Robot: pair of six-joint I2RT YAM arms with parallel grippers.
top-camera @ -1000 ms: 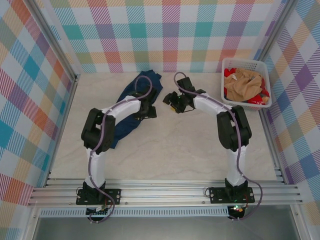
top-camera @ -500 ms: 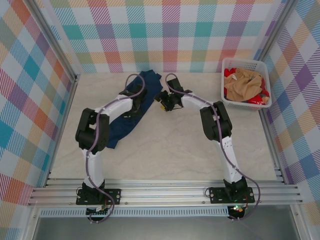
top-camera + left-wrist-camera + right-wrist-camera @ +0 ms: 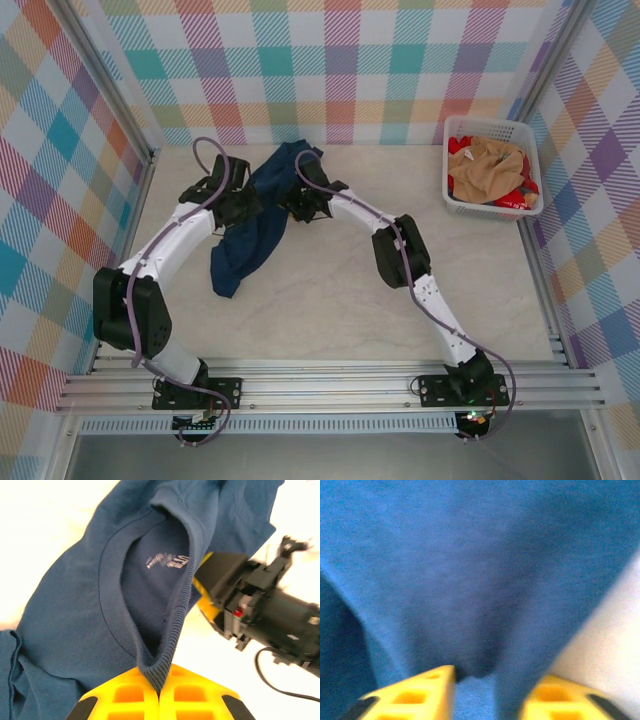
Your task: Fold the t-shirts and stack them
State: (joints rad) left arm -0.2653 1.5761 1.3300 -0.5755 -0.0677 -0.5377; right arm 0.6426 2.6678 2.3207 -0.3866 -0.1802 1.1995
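Navy t-shirt (image 3: 250, 240): laid crumpled on the desk (image 3: 340, 300), left of centre, toward the far edge.
Left end effector (image 3: 159, 692): clamped on the ribbed collar (image 3: 176, 622).
Right end effector (image 3: 487, 680): fingers held apart, navy cloth between them; a grip cannot be told.
Other t-shirts (image 3: 488, 165): tan-orange and red, heaped in the white basket (image 3: 492, 209), far right.
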